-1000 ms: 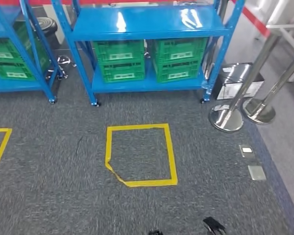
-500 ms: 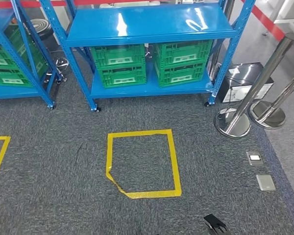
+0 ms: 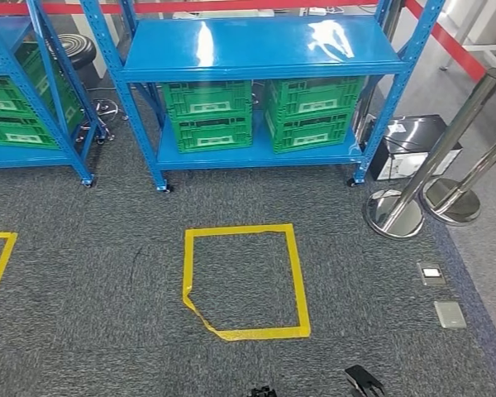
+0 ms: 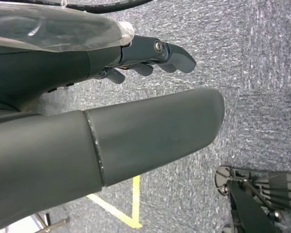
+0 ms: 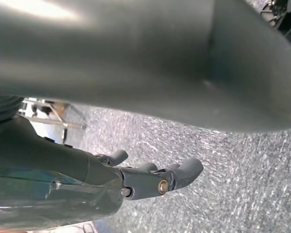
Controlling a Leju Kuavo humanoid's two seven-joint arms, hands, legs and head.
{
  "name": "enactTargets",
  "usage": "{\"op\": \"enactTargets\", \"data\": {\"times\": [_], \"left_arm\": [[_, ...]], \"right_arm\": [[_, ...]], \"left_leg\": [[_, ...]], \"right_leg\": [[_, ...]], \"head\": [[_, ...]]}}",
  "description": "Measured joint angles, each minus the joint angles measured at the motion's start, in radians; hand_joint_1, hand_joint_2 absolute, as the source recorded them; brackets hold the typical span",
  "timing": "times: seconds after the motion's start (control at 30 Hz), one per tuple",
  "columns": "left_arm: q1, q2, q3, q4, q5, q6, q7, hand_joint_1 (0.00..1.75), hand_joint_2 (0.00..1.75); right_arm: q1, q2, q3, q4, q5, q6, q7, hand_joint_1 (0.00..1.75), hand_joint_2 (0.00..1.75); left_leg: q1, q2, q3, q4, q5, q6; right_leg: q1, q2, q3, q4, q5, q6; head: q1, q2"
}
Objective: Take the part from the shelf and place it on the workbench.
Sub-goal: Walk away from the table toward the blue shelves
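We're facing the blue steel shelf rack (image 3: 258, 50) across grey carpet; two stacks of two green slatted plastic crates (image 3: 208, 114) are sitting side by side on its bottom shelf, can't tell which part is ours. Yellow tape square (image 3: 244, 279) is lying between us and it. Left hand (image 4: 111, 131) and right hand (image 5: 144, 97) are hanging over carpet, fingers straight and apart, holding nothing

Left blue shelf (image 3: 21, 91) cut by the edge; crate labels (image 3: 208, 124) too small to read.
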Motion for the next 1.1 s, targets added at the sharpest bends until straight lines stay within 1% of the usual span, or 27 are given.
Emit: {"op": "enactTargets", "data": {"times": [0.03, 0.07, 0.1, 0.13, 0.2, 0.27, 0.3, 0.37, 0.4, 0.43, 0.47, 0.5, 0.57, 0.6, 0.63, 0.7, 0.73, 0.77, 0.8, 0.83, 0.9, 0.93, 0.97, 1.0, 1.03, 1.07, 1.1], "left_arm": [[0.0, -0.001, 0.0, 0.0, -0.001, -0.001, 0.0, 0.0, 0.0], [0.0, -0.001, 0.0, 0.0, -0.002, -0.001, 0.0, 0.0, 0.0], [0.0, -0.001, 0.0, 0.0, -0.003, -0.002, 0.0, 0.0, 0.0], [0.001, -0.001, 0.0, 0.0, -0.004, -0.002, 0.0, 0.0, 0.0], [0.0, 0.0, 0.0, 0.0, -0.005, -0.002, 0.0, 0.0, 0.0], [-0.002, 0.0, 0.0, 0.0, -0.005, -0.002, 0.0, 0.0, 0.0], [-0.004, 0.0, 0.0, 0.0, -0.006, -0.002, 0.0, 0.0, 0.0], [-0.005, -0.001, 0.0, 0.0, -0.006, -0.002, 0.0, 0.0, 0.0], [-0.004, -0.001, 0.0, 0.0, -0.006, -0.002, 0.0, 0.0, 0.0], [-0.002, -0.001, 0.0, 0.0, -0.005, -0.002, 0.0, 0.0, 0.0], [-0.001, -0.002, 0.0, 0.0, -0.005, -0.002, 0.0, 0.0, 0.0], [0.0, -0.002, 0.0, 0.0, -0.005, -0.002, 0.0, 0.0, 0.0], [-0.001, 0.002, 0.0, 0.001, -0.006, -0.002, 0.0, 0.0, 0.0], [-0.001, 0.004, 0.0, 0.001, -0.006, -0.002, 0.0, 0.0, 0.0], [-0.002, 0.006, 0.0, 0.002, -0.006, -0.002, 0.0, 0.0, 0.0], [-0.006, 0.008, 0.0, 0.003, -0.006, -0.002, 0.0, 0.0, 0.0], [-0.008, 0.008, 0.0, 0.003, -0.006, -0.002, 0.0, 0.0, 0.0], [-0.009, 0.008, 0.0, 0.003, -0.005, -0.002, 0.0, 0.0, 0.0], [-0.009, 0.007, 0.0, 0.003, -0.005, -0.002, 0.0, 0.0, 0.0], [-0.008, 0.006, 0.0, 0.003, -0.005, -0.002, 0.0, 0.0, 0.0], [-0.006, 0.005, 0.0, 0.003, -0.005, -0.002, 0.0, 0.0, 0.0], [-0.006, 0.004, 0.0, 0.003, -0.004, -0.002, 0.0, 0.0, 0.0], [-0.005, 0.002, 0.0, 0.003, -0.004, -0.002, 0.0, 0.0, 0.0], [-0.005, 0.001, 0.0, 0.003, -0.004, -0.002, 0.0, 0.0, 0.0], [-0.005, 0.0, 0.0, 0.003, -0.004, -0.002, 0.0, 0.0, 0.0], [-0.005, 0.001, 0.0, 0.004, -0.004, -0.001, 0.0, 0.0, 0.0], [-0.006, 0.002, 0.0, 0.004, -0.004, -0.001, 0.0, 0.0, 0.0]], "right_arm": [[0.0, -0.001, 0.0, 0.0, -0.001, 0.0, 0.0, 0.0, 0.0], [0.0, -0.001, 0.0, 0.0, -0.001, 0.0, 0.0, 0.0, 0.0], [-0.001, -0.002, 0.0, 0.0, -0.002, 0.0, 0.0, 0.0, 0.0], [-0.002, -0.002, 0.0, 0.0, -0.002, 0.0, 0.0, 0.0, 0.0], [-0.002, -0.002, 0.0, 0.0, -0.002, 0.0, 0.0, 0.0, 0.0], [-0.002, -0.002, 0.0, 0.0, -0.002, 0.0, 0.0, 0.0, 0.0], [-0.002, -0.002, 0.0, -0.001, -0.002, 0.0, 0.0, 0.0, 0.0], [-0.002, -0.003, 0.0, -0.001, -0.002, 0.0, -0.001, 0.0, 0.0], [-0.003, -0.003, 0.0, 0.0, -0.002, 0.0, -0.001, 0.0, 0.0], [-0.002, -0.004, 0.0, 0.0, -0.002, 0.0, -0.001, 0.0, 0.0], [-0.002, -0.004, 0.0, 0.0, -0.002, 0.0, 0.0, 0.0, 0.0], [-0.002, -0.004, 0.0, 0.0, -0.002, 0.0, 0.0, 0.0, 0.0], [-0.002, -0.002, 0.0, -0.001, -0.002, 0.0, -0.001, 0.0, 0.0], [-0.003, -0.001, 0.0, -0.001, -0.002, 0.0, -0.001, 0.0, 0.0], [-0.004, 0.001, 0.0, -0.001, -0.002, 0.0, -0.001, 0.0, 0.0], [-0.004, 0.002, 0.0, -0.001, -0.002, 0.0, -0.001, 0.0, 0.0], [-0.004, 0.001, 0.0, -0.001, -0.002, 0.0, -0.001, 0.0, 0.0], [-0.003, 0.0, 0.0, -0.001, -0.002, 0.0, -0.001, 0.0, 0.0], [-0.003, -0.001, 0.0, -0.001, -0.002, 0.0, -0.002, 0.0, 0.0], [-0.003, -0.002, 0.0, -0.001, -0.002, 0.0, -0.002, 0.0, 0.0], [-0.004, -0.002, 0.0, -0.001, -0.002, 0.0, -0.003, 0.0, 0.0], [-0.004, -0.002, 0.0, -0.001, -0.002, 0.0, -0.004, 0.0, 0.0], [-0.004, -0.003, 0.0, -0.001, -0.002, 0.0, -0.004, 0.0, 0.0], [-0.003, -0.003, 0.0, -0.001, -0.002, 0.0, -0.004, 0.0, 0.0], [-0.003, -0.003, 0.0, 0.0, -0.002, 0.0, -0.003, 0.0, 0.0], [-0.003, -0.002, 0.0, -0.001, -0.002, 0.0, -0.004, 0.0, 0.0], [-0.003, -0.002, 0.0, -0.001, -0.002, 0.0, -0.004, 0.0, 0.0]], "left_leg": [[-0.001, 0.002, 0.005, -0.002, -0.004, -0.003], [-0.004, 0.005, 0.009, 0.0, -0.009, -0.008], [-0.006, 0.008, 0.009, 0.003, -0.014, -0.013], [-0.01, 0.012, 0.009, 0.006, -0.018, -0.016], [-0.013, 0.02, 0.011, 0.009, -0.023, -0.021], [-0.01, 0.01, 0.002, 0.041, -0.047, -0.03], [-0.007, 0.001, -0.019, 0.088, -0.071, -0.035], [-0.003, -0.012, -0.099, 0.236, -0.13, -0.044], [-0.003, -0.013, -0.141, 0.302, -0.148, -0.045], [-0.003, -0.014, -0.171, 0.339, -0.146, -0.043], [-0.004, -0.016, -0.182, 0.336, -0.122, -0.038], [-0.006, -0.019, -0.172, 0.289, -0.078, -0.031], [-0.015, -0.037, -0.121, 0.14, 0.024, -0.006], [-0.02, -0.047, -0.098, 0.079, 0.055, 0.005], [-0.025, -0.054, -0.084, 0.044, 0.07, 0.014], [-0.03, -0.053, -0.07, 0.014, 0.074, 0.024], [-0.027, -0.047, -0.055, -0.013, 0.074, 0.026], [-0.023, -0.042, -0.037, -0.04, 0.076, 0.028], [-0.016, -0.035, -0.019, -0.067, 0.077, 0.028], [-0.011, -0.028, -0.005, -0.084, 0.076, 0.025], [-0.005, -0.017, 0.004, -0.084, 0.069, 0.018], [-0.002, -0.011, 0.006, -0.078, 0.062, 0.012], [0.004, -0.006, 0.009, -0.069, 0.054, 0.005], [0.011, -0.002, 0.01, -0.057, 0.044, -0.003], [0.018, 0.001, 0.01, -0.041, 0.031, -0.013], [0.021, 0.004, 0.007, -0.023, 0.018, -0.024], [0.023, 0.006, 0.002, -0.002, 0.006, -0.035]], "right_leg": [[0.001, -0.011, 0.032, -0.072, 0.038, -0.003], [0.003, -0.024, 0.064, -0.141, 0.065, -0.005], [0.005, -0.034, 0.085, -0.19, 0.08, -0.008], [0.006, -0.04, 0.096, -0.216, 0.083, -0.011], [0.005, -0.029, 0.098, -0.222, 0.075, -0.018], [0.001, -0.015, 0.104, -0.224, 0.07, -0.025], [0.0, -0.009, 0.107, -0.225, 0.069, -0.028], [0.001, 0.003, 0.11, -0.227, 0.066, -0.032], [0.002, 0.011, 0.111, -0.227, 0.064, -0.033], [0.003, 0.019, 0.114, -0.228, 0.063, -0.034], [0.005, 0.029, 0.117, -0.228, 0.061, -0.035], [0.008, 0.038, 0.124, -0.23, 0.059, -0.034], [0.011, 0.051, 0.14, -0.24, 0.056, -0.034], [0.01, 0.057, 0.146, -0.247, 0.056, -0.033], [0.007, 0.061, 0.149, -0.252, 0.056, -0.031], [0.002, 0.07, 0.153, -0.264, 0.06, -0.025], [0.003, 0.068, 0.155, -0.268, 0.058, -0.023], [0.005, 0.059, 0.154, -0.261, 0.05, -0.02], [0.007, 0.047, 0.143, -0.233, 0.032, -0.017], [0.006, 0.031, 0.118, -0.179, 0.004, -0.012], [-0.002, 0.014, 0.045, -0.036, -0.052, 0.005], [-0.008, 0.01, 0.018, 0.01, -0.06, 0.015], [-0.015, 0.006, 0.011, 0.017, -0.048, 0.024], [-0.021, 0.002, 0.025, -0.017, -0.017, 0.034], [-0.029, -0.007, 0.054, -0.083, 0.022, 0.046], [-0.032, -0.014, 0.081, -0.141, 0.048, 0.055], [-0.034, -0.015, 0.099, -0.184, 0.063, 0.054]], "head": [[0.005, 0.0], [0.01, 0.0], [0.013, 0.0], [0.012, 0.0], [0.006, 0.0], [-0.004, 0.0], [-0.01, 0.0], [-0.02, 0.0], [-0.023, 0.0], [-0.026, 0.0], [-0.029, 0.0], [-0.031, 0.0], [-0.032, 0.0], [-0.031, 0.0], [-0.032, 0.0], [-0.034, 0.0], [-0.037, 0.0], [-0.035, 0.0], [-0.032, 0.0], [-0.028, 0.0], [-0.02, 0.0], [-0.019, 0.0], [-0.019, 0.0], [-0.017, 0.0], [-0.015, 0.0], [-0.01, 0.0], [-0.007, 0.0]]}}
